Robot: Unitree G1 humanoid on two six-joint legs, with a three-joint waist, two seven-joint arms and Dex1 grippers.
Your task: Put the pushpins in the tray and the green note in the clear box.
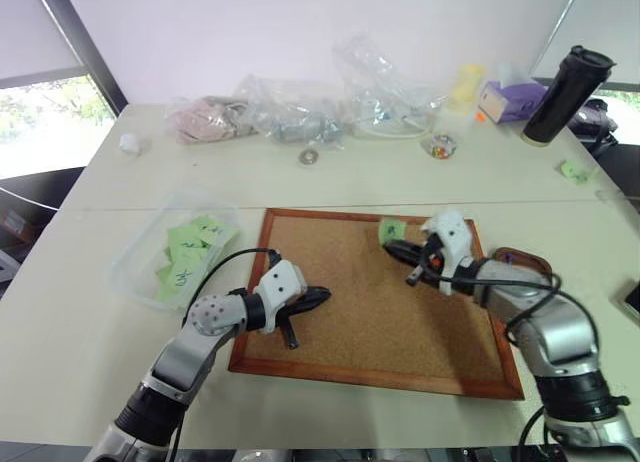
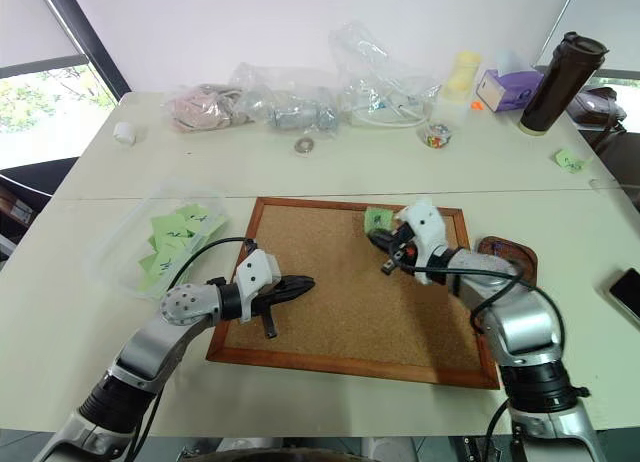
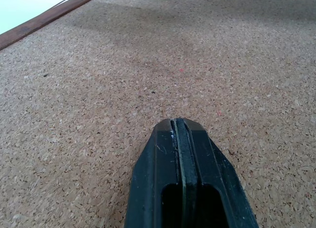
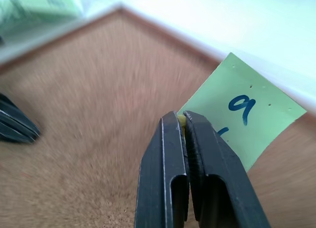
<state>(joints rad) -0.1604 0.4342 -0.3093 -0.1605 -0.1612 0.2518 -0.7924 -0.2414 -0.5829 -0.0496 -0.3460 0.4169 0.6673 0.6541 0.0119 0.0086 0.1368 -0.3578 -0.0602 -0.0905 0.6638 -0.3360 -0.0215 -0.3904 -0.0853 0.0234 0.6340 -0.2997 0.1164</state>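
right pincer [image 4: 183,120]: fingers pressed together over the far right part of the wood-framed cork board [image 1: 350,312]; a small yellowish bit shows nipped at the tips, probably a pushpin head, too small to be sure
green note [image 4: 242,114]: light green square sticky note, just behind the right pincer tips near the board's far right corner; seems to be lifted off the cork, likely hanging from the pin in the tips
left pincer [image 3: 180,127]: fully closed, nothing in it, parked low over bare cork at the board's near left, looks like it is just keeping out of the way
tray [image 2: 505,252]: small dark reddish-brown oval dish on the bench just off the board's right edge, close to the right arm, so a short carry for a pin
clear box [image 1: 135,257]: transparent shallow plastic container left of the board, already holding several green notes
writing: blue handwritten "9" on the note, a second character half hidden by the pincer; marks on the box notes unreadable
step guess: pin pulling first, note to the box after
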